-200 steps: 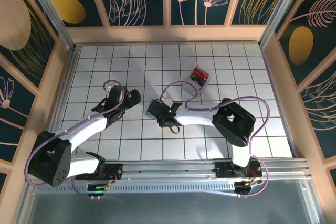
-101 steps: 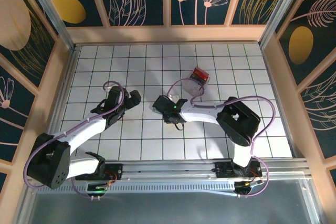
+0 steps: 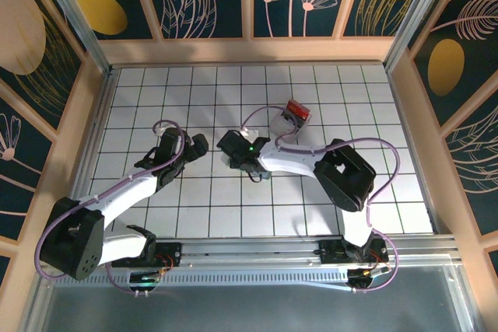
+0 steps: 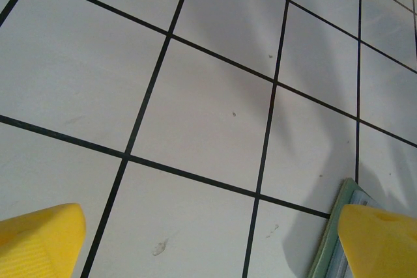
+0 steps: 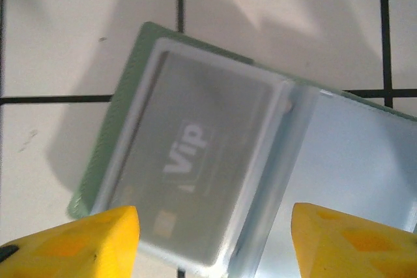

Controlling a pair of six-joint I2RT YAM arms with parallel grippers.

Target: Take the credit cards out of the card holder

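Count: two arms, one card holder, one card I can see, one clear box. Both bases sit at the near edge of the bench.

My left arm runs from the near-left corner toward the middle with its forearm low. The left gripper is spread wide over bare tile, with nothing in it. In its wrist view the yellow fingertips sit at the bottom corners. A green-grey corner of the card holder lies just beside the right-hand one.

My right arm rises from the near-right, folds its elbow right of centre, and reaches back left to mid-bench. The right gripper points down over the holder. Its jaws are parted and grip nothing. The holder lies flat on the tile beneath them.

The holder is open. Its left panel carries one grey card under a clear sleeve, in its pocket and not out. The right panel is pale blue, and I can't tell whether it holds a card. The card reads "Vip" in white. The smaller line below is too blurred to read.

Farther back, right of centre and well apart from the holder, is the clear box with red and black contents. Its label is unreadable.
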